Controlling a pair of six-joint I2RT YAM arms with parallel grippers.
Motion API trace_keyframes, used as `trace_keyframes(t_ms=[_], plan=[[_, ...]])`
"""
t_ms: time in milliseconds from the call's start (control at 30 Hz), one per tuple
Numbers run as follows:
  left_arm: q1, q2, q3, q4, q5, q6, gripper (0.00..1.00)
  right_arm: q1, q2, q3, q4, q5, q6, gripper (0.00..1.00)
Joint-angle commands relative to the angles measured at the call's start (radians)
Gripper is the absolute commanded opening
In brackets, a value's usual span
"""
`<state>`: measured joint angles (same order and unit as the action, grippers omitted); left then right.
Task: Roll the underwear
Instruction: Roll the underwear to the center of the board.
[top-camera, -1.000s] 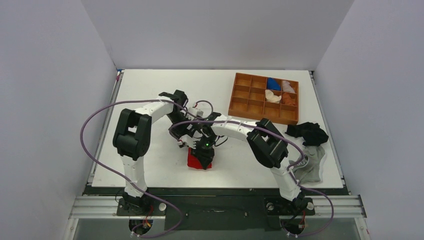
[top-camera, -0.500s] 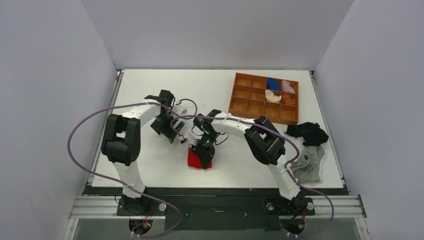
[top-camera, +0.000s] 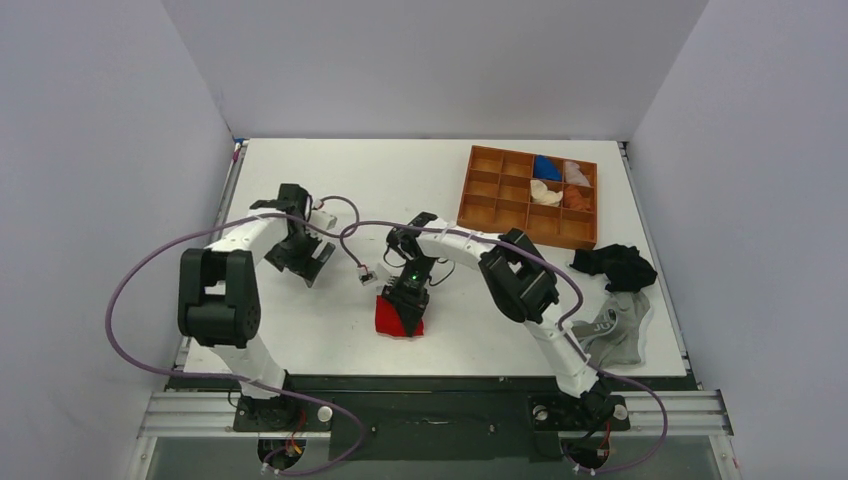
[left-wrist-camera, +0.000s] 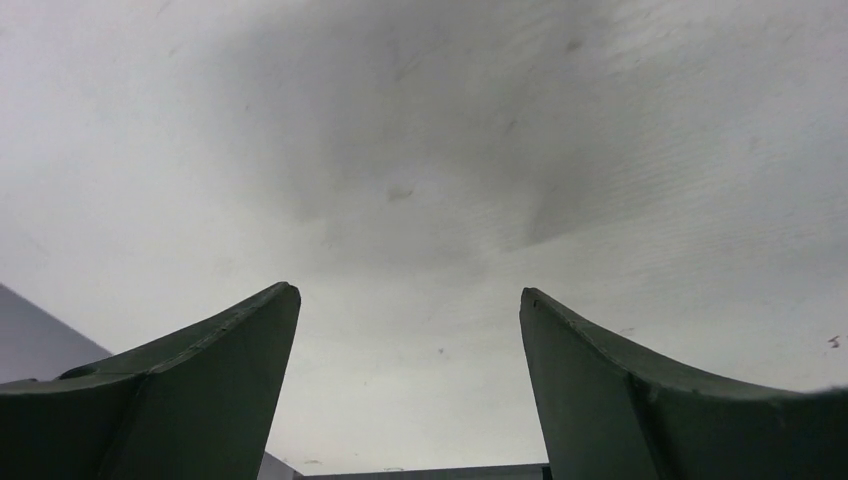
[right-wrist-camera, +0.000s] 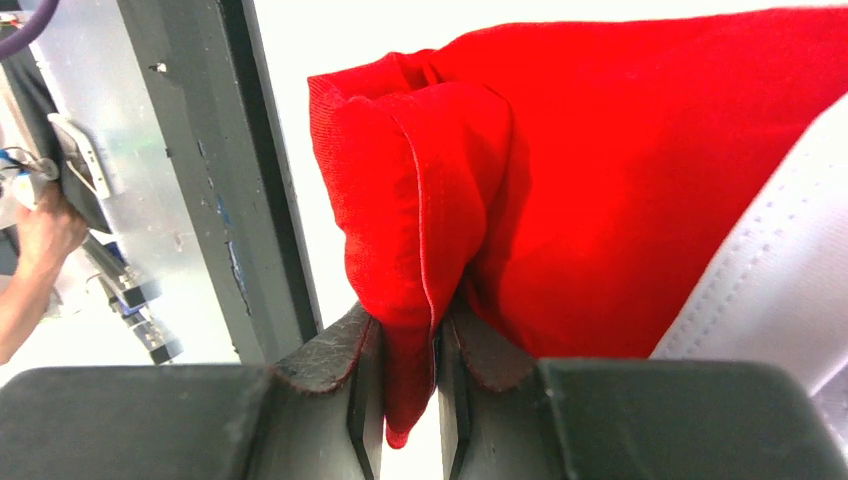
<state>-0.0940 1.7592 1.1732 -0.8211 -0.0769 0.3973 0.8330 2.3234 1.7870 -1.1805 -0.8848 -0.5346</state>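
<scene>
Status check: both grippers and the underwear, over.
Left gripper open, empty, above the table. Right gripper shut on a fold of the underwear. Grey garment and black garment far right, clear of it.

The right hand (right-wrist-camera: 408, 335) pinches a fold of the red underwear (right-wrist-camera: 600, 190) (white trim (right-wrist-camera: 780, 270) at right).

Only the grey garment (top-camera: 617, 336) bears white lettering, and it is too small to read.
</scene>
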Motion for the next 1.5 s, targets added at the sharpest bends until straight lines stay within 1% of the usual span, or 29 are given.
trace_keyframes(t_ms=[0, 100, 200, 367, 400, 467, 633, 700, 767, 800, 833, 867, 900, 933, 967, 1033, 1100, 1167, 1267, 1467], plan=[[0.075, -0.133, -0.032, 0.024, -0.009, 0.024, 0.8, -0.019, 0.103, 0.04, -0.037, 0.097, -0.081, 0.0], [0.126, -0.191, -0.065, 0.021, 0.006, 0.038, 0.8, -0.021, 0.134, 0.084, -0.086, 0.089, -0.103, 0.0], [0.154, -0.285, -0.092, -0.003, 0.064, 0.06, 0.8, -0.027, 0.171, 0.119, -0.125, 0.077, -0.123, 0.0], [0.158, -0.461, -0.163, -0.038, 0.245, 0.117, 0.8, -0.04, 0.215, 0.175, -0.173, 0.067, -0.141, 0.0], [0.157, -0.502, -0.165, -0.064, 0.268, 0.126, 0.8, -0.042, 0.22, 0.181, -0.176, 0.068, -0.141, 0.0], [0.155, -0.55, -0.164, -0.118, 0.376, 0.168, 0.8, -0.046, 0.233, 0.208, -0.191, 0.068, -0.142, 0.0], [0.131, -0.618, -0.134, -0.273, 0.546, 0.317, 0.8, -0.048, 0.248, 0.244, -0.21, 0.069, -0.139, 0.0], [0.089, -0.638, -0.124, -0.332, 0.599, 0.361, 0.8, -0.049, 0.249, 0.25, -0.215, 0.069, -0.136, 0.0], [0.013, -0.663, -0.124, -0.359, 0.621, 0.37, 0.8, -0.049, 0.249, 0.258, -0.216, 0.071, -0.131, 0.0], [-0.052, -0.668, -0.13, -0.354, 0.62, 0.357, 0.8, -0.049, 0.249, 0.265, -0.215, 0.071, -0.126, 0.0], [-0.084, -0.676, -0.134, -0.332, 0.619, 0.349, 0.8, -0.049, 0.251, 0.267, -0.215, 0.071, -0.124, 0.0], [-0.15, -0.679, -0.139, -0.319, 0.614, 0.327, 0.8, -0.049, 0.253, 0.273, -0.215, 0.071, -0.12, 0.0], [-0.18, -0.678, -0.141, -0.283, 0.61, 0.315, 0.8, -0.048, 0.257, 0.275, -0.214, 0.072, -0.114, 0.0], [-0.241, -0.674, -0.143, -0.265, 0.601, 0.295, 0.8, -0.048, 0.26, 0.282, -0.215, 0.072, -0.113, 0.0], [-0.3, -0.658, -0.138, -0.232, 0.591, 0.285, 0.8, -0.048, 0.262, 0.286, -0.214, 0.072, -0.11, 0.0], [-0.376, -0.621, -0.13, -0.192, 0.575, 0.26, 0.8, -0.048, 0.266, 0.287, -0.214, 0.072, -0.108, 0.0], [-0.426, -0.571, -0.124, -0.161, 0.564, 0.248, 0.8, -0.049, 0.263, 0.287, -0.215, 0.072, -0.108, 0.0], [-0.452, -0.522, -0.121, -0.134, 0.559, 0.244, 0.8, -0.049, 0.261, 0.287, -0.214, 0.073, -0.108, 0.0], [-0.472, -0.449, -0.118, -0.108, 0.563, 0.239, 0.8, -0.048, 0.26, 0.288, -0.214, 0.075, -0.107, 0.0], [-0.52, -0.378, -0.135, -0.018, 0.561, 0.207, 0.79, -0.047, 0.265, 0.288, -0.214, 0.075, -0.107, 0.0]])
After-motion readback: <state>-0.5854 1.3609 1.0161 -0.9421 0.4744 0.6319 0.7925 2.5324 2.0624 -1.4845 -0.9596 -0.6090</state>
